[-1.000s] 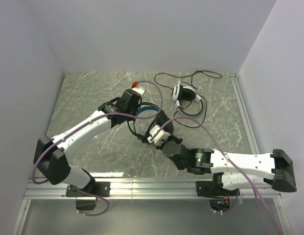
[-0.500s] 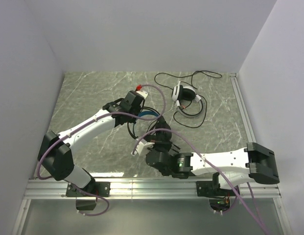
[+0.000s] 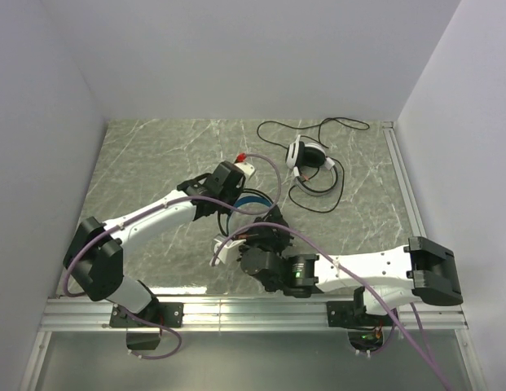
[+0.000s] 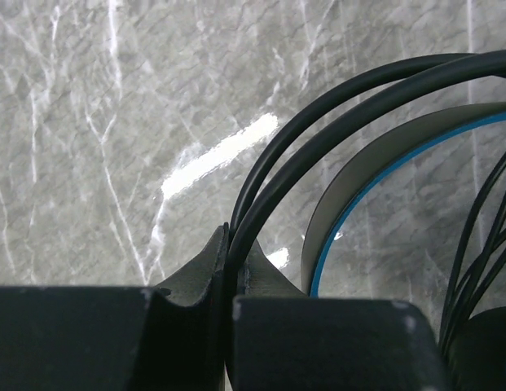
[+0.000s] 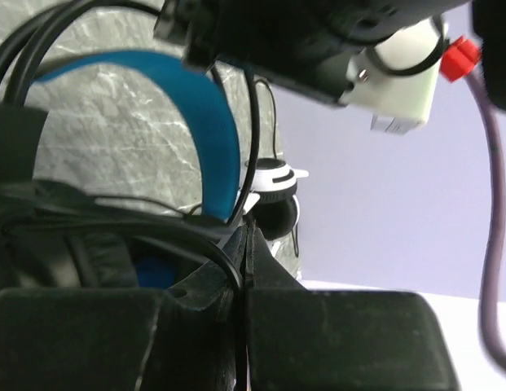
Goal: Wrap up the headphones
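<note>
Where wrist views add detail: left hand (image 4: 230, 254) clamped on two loops of black cable (image 4: 246, 208); right hand (image 5: 243, 244) pinched together on one strand.
Blue-banded headphones (image 3: 251, 198): frame centre, between hands.
White headset (image 3: 308, 159): upper right, on glossy marbled tabletop (image 3: 155, 155).

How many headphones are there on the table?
2. A white over-ear headset with black ear pads lies far back on the right. A black headset with a blue headband is in the middle, partly hidden. No others show.

place: robot lab cell, pretty sure | clues: white walls (image 3: 236, 57) boxing in a marble-look tabletop (image 3: 147, 155), aluminium rail (image 3: 253, 313) along near edge
</note>
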Available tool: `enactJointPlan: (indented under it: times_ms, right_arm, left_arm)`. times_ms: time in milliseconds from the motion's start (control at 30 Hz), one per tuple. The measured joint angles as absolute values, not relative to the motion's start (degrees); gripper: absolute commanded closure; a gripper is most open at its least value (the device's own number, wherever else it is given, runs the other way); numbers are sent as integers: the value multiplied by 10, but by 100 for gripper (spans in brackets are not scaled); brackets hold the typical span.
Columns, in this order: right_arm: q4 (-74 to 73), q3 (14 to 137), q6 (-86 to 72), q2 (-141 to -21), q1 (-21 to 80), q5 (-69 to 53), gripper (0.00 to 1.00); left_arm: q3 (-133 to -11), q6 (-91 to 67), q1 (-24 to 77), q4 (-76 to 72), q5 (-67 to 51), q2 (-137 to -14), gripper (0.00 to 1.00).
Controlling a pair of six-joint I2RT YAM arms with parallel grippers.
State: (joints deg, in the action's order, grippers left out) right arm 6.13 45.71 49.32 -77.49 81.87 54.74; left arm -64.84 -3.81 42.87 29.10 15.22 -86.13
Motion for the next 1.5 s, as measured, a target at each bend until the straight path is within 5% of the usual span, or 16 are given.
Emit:
enactJointPlan:
  times_ms: [600,1500]
  right_arm:
    - [113,407,567,-701,781,382,100]
    - [128,403,589,-715,775,280,100]
  left_arm:
    - [-582,35,480,216,64,-759,100]
    - [-588,81,497,217,-4,-808,100]
